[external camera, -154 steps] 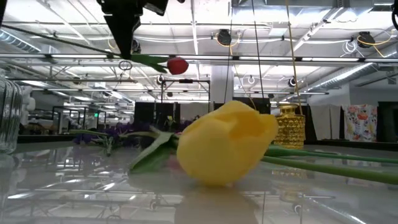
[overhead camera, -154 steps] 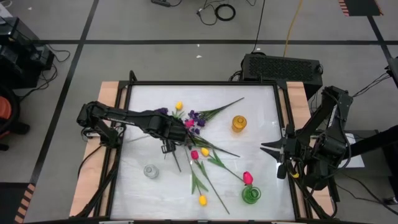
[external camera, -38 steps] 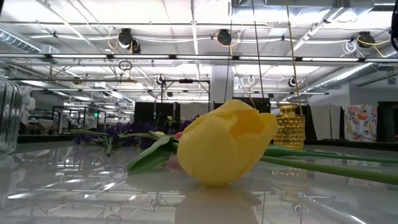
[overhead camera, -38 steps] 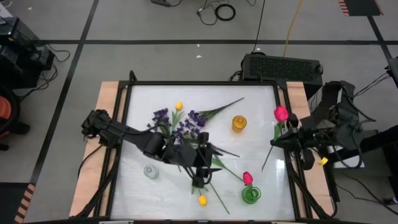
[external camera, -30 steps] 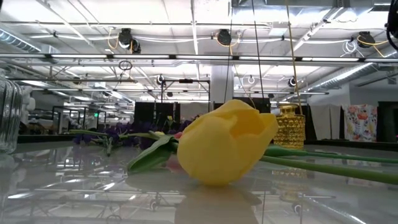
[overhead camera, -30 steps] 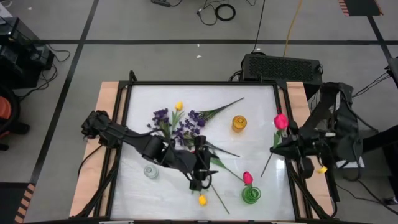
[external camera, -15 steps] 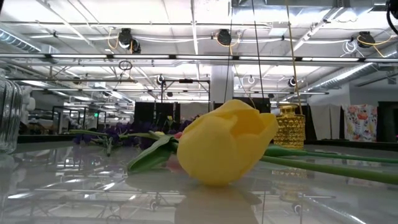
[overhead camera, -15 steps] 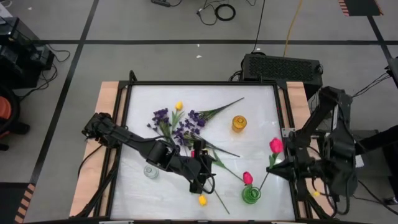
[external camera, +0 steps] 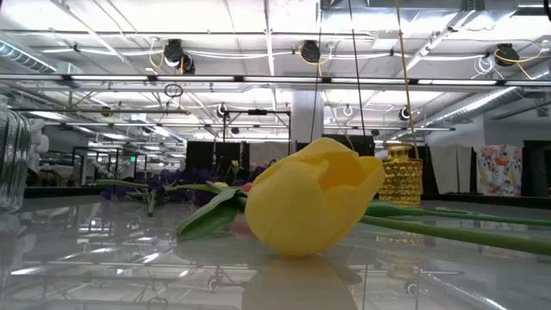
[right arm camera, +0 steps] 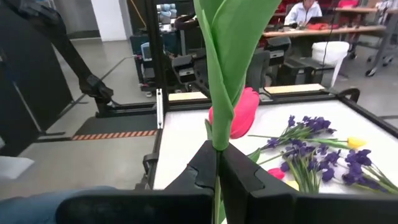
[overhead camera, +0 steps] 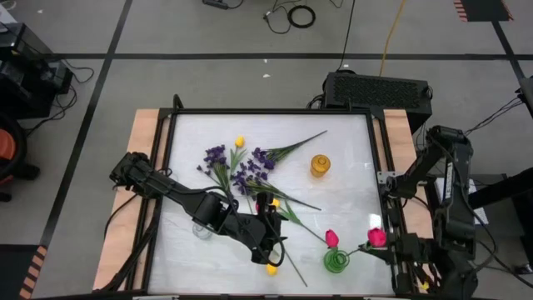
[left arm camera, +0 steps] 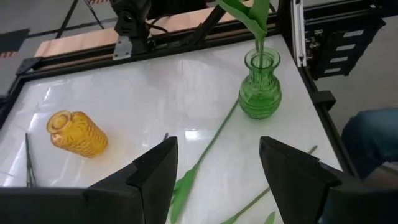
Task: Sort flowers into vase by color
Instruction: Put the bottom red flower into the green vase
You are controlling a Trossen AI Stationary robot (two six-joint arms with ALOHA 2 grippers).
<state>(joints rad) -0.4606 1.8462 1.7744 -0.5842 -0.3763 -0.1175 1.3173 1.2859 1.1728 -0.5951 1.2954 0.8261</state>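
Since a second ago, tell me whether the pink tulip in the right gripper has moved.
Yes. The pink tulip, clamped in the right gripper, has travelled from beside the yellow vase toward the table's near edge, now beside the green vase.

Glossy white table (overhead camera: 350,208) reflects light; green vase (left arm camera: 260,87) and yellow vase (left arm camera: 77,132) look like ribbed glass.

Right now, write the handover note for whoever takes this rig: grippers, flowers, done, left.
Right gripper: shut on a pink tulip's stem, stem reaching to the green vase mouth.
Left gripper: open, over the yellow tulip near the front edge.
Done: one pink tulip stands in the green vase.
Left: seat the held tulip; two more yellow tulips and the purple sprigs lie mid-table. Yellow vase and clear vase hold nothing.
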